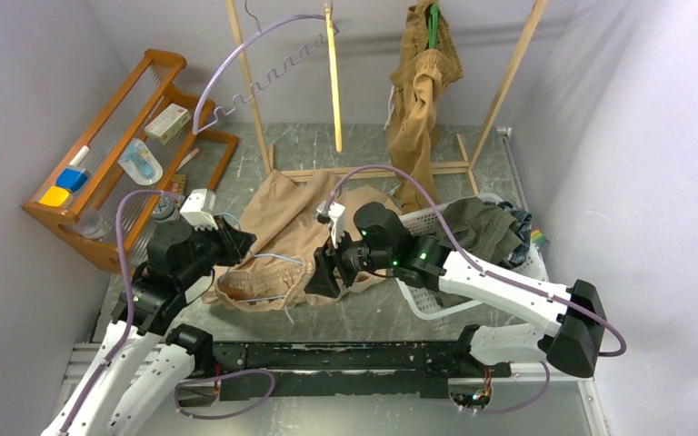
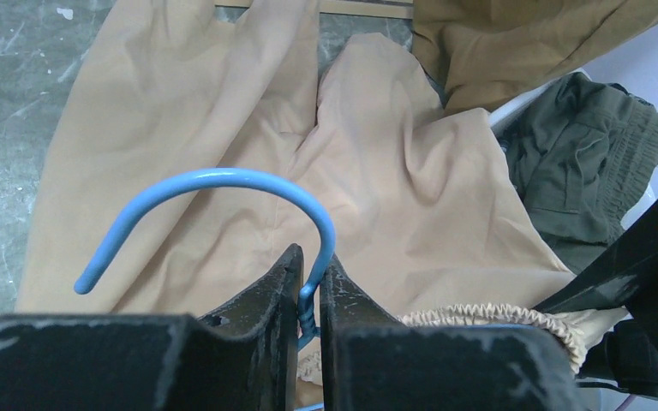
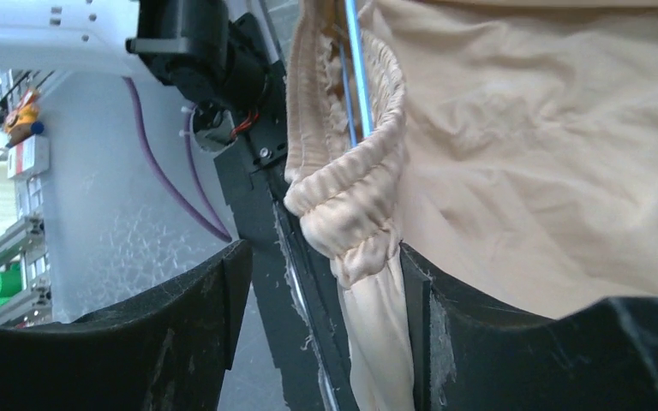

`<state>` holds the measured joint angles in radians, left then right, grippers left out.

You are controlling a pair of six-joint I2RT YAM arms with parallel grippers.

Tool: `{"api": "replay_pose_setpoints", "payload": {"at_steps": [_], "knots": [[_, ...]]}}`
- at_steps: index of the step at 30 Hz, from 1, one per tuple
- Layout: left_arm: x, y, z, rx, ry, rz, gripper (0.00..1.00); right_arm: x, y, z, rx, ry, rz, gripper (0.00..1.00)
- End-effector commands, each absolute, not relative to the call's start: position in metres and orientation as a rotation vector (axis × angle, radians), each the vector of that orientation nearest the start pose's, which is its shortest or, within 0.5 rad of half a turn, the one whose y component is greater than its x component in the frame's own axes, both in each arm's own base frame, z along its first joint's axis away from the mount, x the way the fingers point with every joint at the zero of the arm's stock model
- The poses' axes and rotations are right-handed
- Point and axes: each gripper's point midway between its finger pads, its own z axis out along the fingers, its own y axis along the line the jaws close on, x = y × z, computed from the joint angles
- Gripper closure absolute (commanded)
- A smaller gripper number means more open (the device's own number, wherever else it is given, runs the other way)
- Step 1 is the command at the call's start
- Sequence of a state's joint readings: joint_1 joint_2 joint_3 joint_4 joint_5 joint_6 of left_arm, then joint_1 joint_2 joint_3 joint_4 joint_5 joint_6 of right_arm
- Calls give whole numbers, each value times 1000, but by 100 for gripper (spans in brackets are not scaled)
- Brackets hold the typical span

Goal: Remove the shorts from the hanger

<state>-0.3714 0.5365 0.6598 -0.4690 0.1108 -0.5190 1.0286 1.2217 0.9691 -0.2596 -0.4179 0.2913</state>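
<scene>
Left fingers (image 2: 267, 295) clamped on blue hanger (image 2: 223, 177) neck. Right fingers (image 3: 193, 295) spread apart, beige shorts (image 3: 514, 154) waistband loose between them.

The left fingers (image 2: 261, 300) press together on the twisted neck of a blue hanger (image 2: 223, 175). Its hook curves up and leftward over the beige shorts (image 2: 394, 188), which are spread on the grey surface (image 2: 8, 68). Olive green shorts (image 2: 583, 163) lie bunched at right, and tan-brown cloth (image 2: 514, 43) fills the top right corner.
</scene>
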Motion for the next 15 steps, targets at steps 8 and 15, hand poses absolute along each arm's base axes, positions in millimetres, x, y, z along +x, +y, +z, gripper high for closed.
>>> {"api": "replay_pose_setpoints", "payload": {"at_steps": [8,15], "knots": [[220,-122,242,-69,1932,-669,93,163,347,235,-843,1984,970,33],[219,-122,245,-69,1935,-665,93,143,366,228,-961,1990,1112,50]]}}
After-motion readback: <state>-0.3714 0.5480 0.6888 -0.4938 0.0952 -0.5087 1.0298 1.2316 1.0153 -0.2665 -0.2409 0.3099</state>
